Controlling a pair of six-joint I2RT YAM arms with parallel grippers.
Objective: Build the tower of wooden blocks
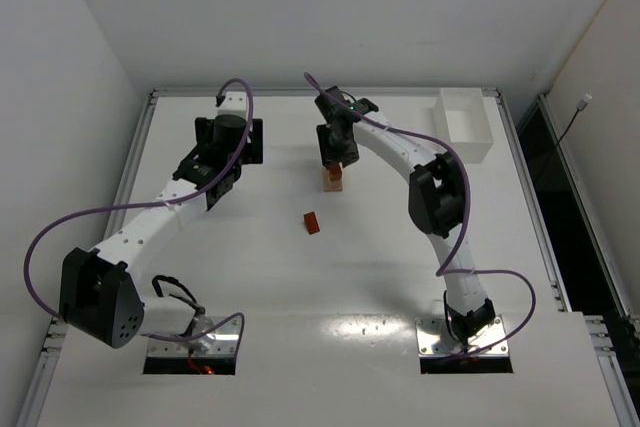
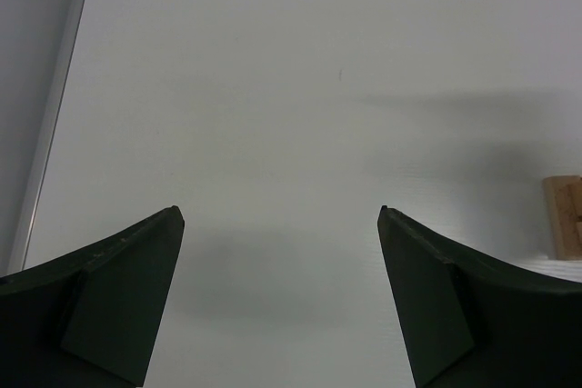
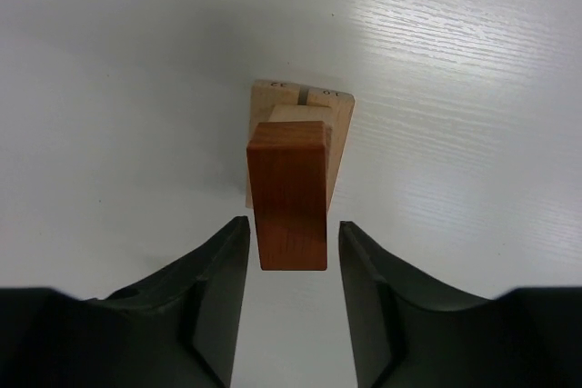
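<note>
Right gripper hung over the wood block tower at mid-table, its fingers slightly apart on either side of the reddish top block. Left gripper was spread wide and held nothing. A loose reddish block lay near the tower.

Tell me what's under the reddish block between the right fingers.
Pale tan blocks, stacked on the table. The reddish block covers most of them, so their count is hidden.

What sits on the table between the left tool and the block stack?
Nothing. In the top view, that stretch of table between left tool and block stack is bare.
</note>
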